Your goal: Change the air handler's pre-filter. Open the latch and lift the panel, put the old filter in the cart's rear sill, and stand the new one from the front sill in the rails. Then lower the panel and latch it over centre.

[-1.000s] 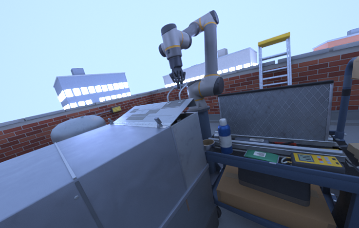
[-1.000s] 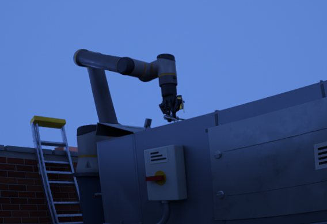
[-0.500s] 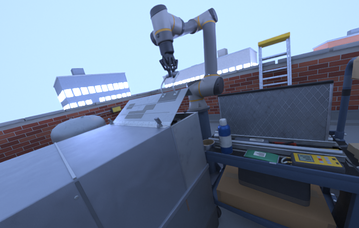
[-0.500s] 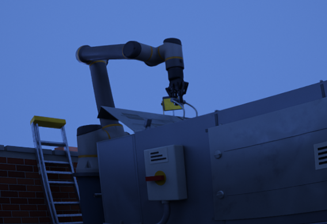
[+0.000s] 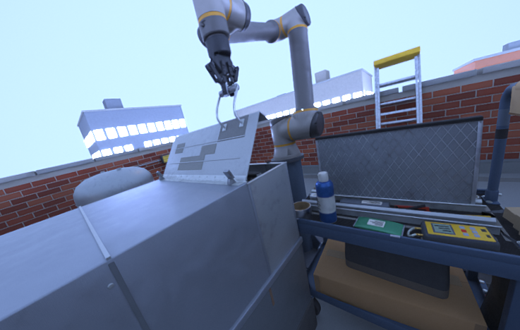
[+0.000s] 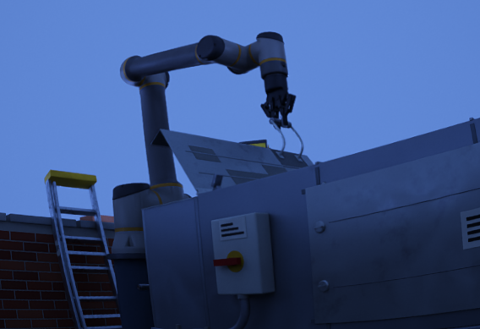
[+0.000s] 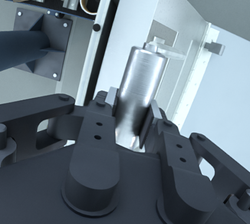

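Observation:
The access panel (image 5: 212, 150) stands tilted up from the top of the air handler (image 5: 151, 246), hinged along its edge toward the unit's long body. Its looped metal handle (image 5: 228, 107) is held in my closed gripper (image 5: 227, 88), which hangs straight down above the panel's raised edge. In the wrist camera the handle's bar (image 7: 138, 92) runs between my fingers, with the dark opening (image 7: 98, 50) of the unit beside the panel. A latch (image 5: 229, 176) sticks out at the panel's lower edge. A mesh-faced filter (image 5: 397, 164) stands upright on the cart (image 5: 417, 246).
The robot's pedestal (image 5: 294, 172) stands between air handler and cart. On the cart's top lie a blue bottle (image 5: 325, 197), a cup (image 5: 302, 207), a green card (image 5: 378, 225) and a yellow meter (image 5: 458, 234). A ladder (image 5: 397, 90) leans on the brick wall behind.

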Robot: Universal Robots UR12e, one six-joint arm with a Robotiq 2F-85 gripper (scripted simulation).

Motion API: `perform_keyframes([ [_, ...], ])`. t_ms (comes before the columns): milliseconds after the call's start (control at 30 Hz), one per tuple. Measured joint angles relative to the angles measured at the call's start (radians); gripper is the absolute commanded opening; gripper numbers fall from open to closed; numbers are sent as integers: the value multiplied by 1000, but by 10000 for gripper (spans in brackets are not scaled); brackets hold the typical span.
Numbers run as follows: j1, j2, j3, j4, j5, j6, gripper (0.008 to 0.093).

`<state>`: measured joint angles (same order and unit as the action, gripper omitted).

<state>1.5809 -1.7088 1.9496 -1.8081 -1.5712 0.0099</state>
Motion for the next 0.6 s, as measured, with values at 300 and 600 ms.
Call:
perform_keyframes([
  [300, -1, 96, -125, 28, 0, -1, 80],
  [600, -2, 195, -239, 41, 0, -2, 80],
])
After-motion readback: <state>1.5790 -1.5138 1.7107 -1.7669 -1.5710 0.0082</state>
